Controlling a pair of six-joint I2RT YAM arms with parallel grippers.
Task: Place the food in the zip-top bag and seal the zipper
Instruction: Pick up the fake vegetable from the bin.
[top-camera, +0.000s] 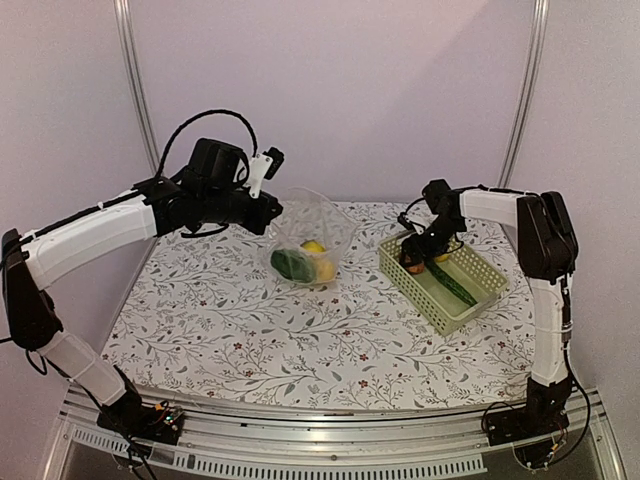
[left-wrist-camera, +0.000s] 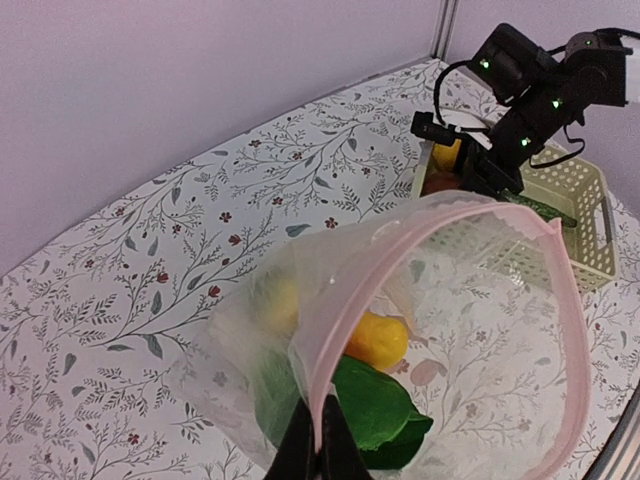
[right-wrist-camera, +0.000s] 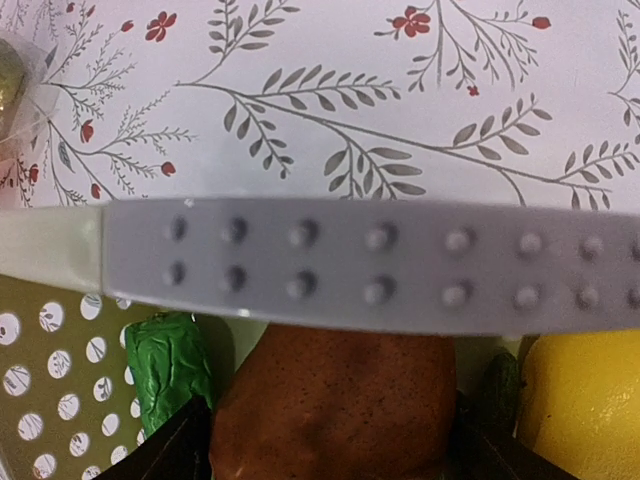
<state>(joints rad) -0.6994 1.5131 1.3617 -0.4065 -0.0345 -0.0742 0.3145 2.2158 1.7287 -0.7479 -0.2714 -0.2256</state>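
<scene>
2 sets: left jaws clenched on the zipper (left-wrist-camera: 566, 310); right jaws spread wide, reddish-brown fruit (right-wrist-camera: 330, 400) between them.

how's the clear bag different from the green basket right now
The zip-top bag is clear and crinkly; the basket is a pale green lattice. The bag is held up by its zipper in the left gripper; the basket rests flat on the table. Both hold toy food.

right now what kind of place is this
Likely a robot test booth, not a real kitchen: plain lilac walls on a metal frame, a floral-cloth table, and toy food in a green basket.
</scene>
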